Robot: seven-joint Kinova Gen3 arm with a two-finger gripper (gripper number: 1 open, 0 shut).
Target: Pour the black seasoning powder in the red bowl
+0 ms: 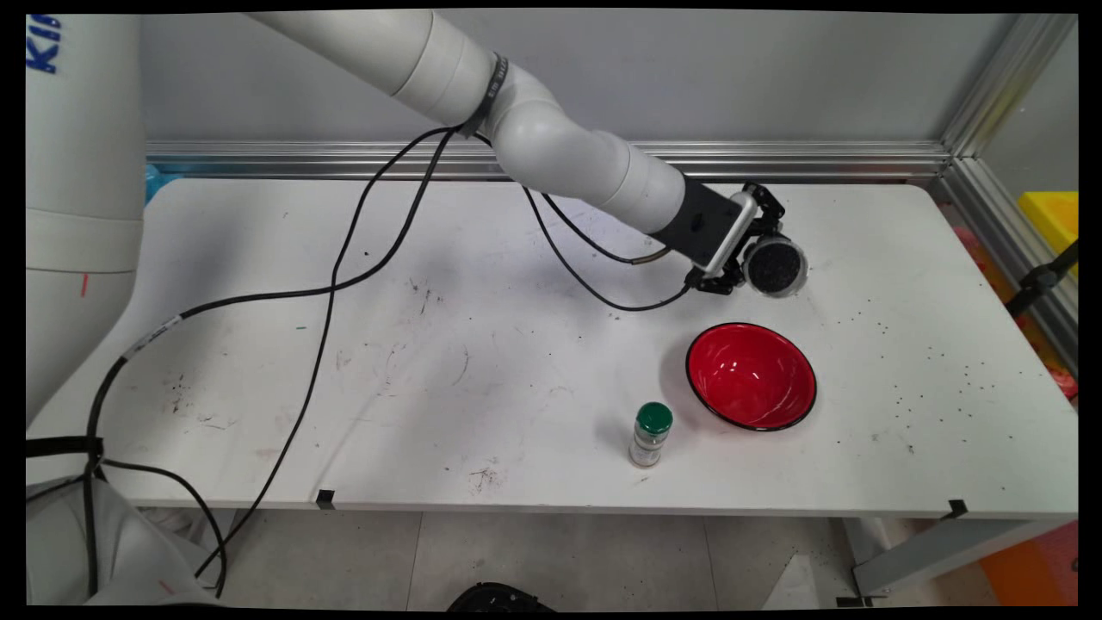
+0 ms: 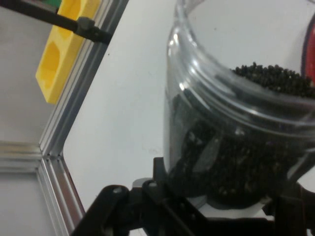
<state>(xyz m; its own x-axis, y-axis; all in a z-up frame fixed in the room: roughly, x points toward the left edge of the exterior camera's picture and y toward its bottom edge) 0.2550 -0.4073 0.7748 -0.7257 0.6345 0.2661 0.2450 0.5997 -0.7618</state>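
Across the white table (image 1: 258, 413) from the left, black cables (image 1: 331, 293) trail down from the white arm (image 1: 551, 138) and loop over the bare, scuffed tabletop before dropping past its near edge. Further right, near the front edge, a small spice bottle with a green cap (image 1: 651, 433) stands upright, just beside a red bowl with a black rim (image 1: 751, 376) that sits to its right and slightly behind it; the two look close but apart, and the bowl shows nothing inside. Behind the bowl, toward the far right part of the table, the black gripper (image 1: 747, 250) is closed around a clear jar of small black grains (image 1: 776, 266), holding it clear of the tabletop and tipped well over so that its open mouth faces the camera and to the right. In the hand view the same jar (image 2: 236, 123) fills most of the picture, its wall clamped between the gripper's black fingers (image 2: 162, 182) at the bottom edge, with the dark grains heaped up inside it toward the mouth and a sliver of the red bowl (image 2: 310, 49) at the right edge. Loose black specks (image 1: 947, 362) lie scattered on the table to the right of the bowl. At the far right, beyond the aluminium frame (image 1: 999, 95), a yellow block (image 1: 1055, 215) shows past the table's end.
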